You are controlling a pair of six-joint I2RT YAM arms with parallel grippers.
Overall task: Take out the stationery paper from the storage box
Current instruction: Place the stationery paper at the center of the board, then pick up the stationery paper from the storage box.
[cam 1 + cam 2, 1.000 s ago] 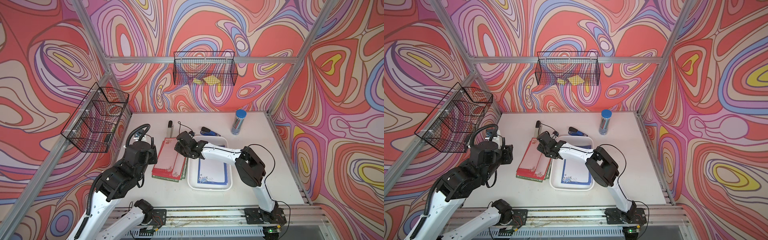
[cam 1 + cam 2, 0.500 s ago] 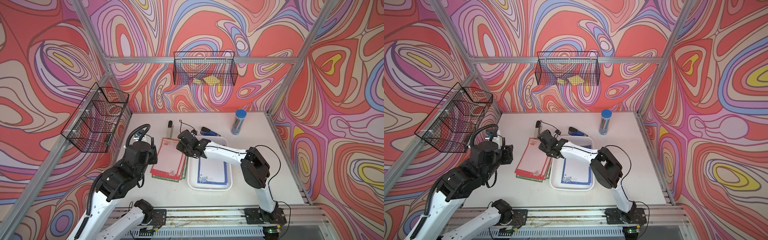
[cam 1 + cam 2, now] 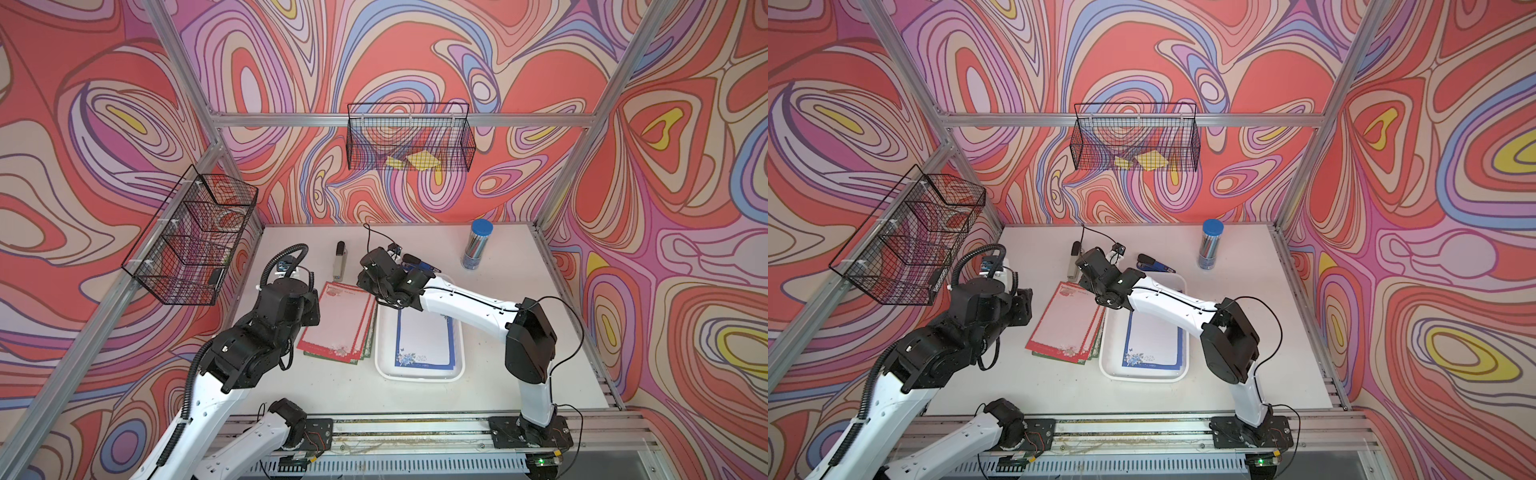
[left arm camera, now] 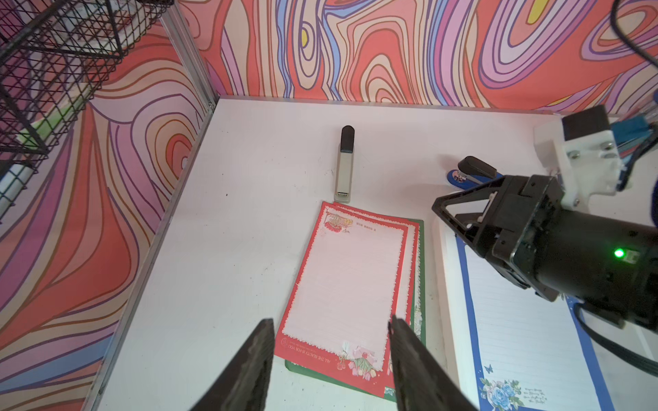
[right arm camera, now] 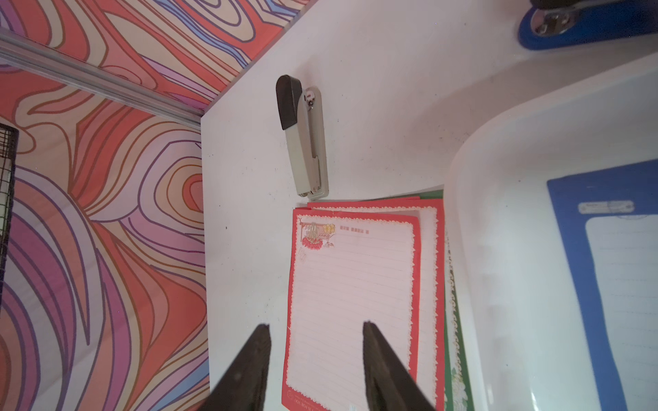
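The right fingers (image 5: 252,366) have just released the red sheet (image 3: 338,318) onto the pile (image 3: 365,340) on the surface (image 3: 332,392) beside the box (image 3: 415,376). The left fingers (image 4: 252,366) are spread and empty. At least 1 blue sheet (image 3: 424,340) remains inside.

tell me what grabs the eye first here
The swirling red, pink and blue walls dominate. On the table, a fanned stack of red-bordered sheets lies beside the white box, which holds a blue-bordered sheet. The right tool hovers open over the stack's far end.
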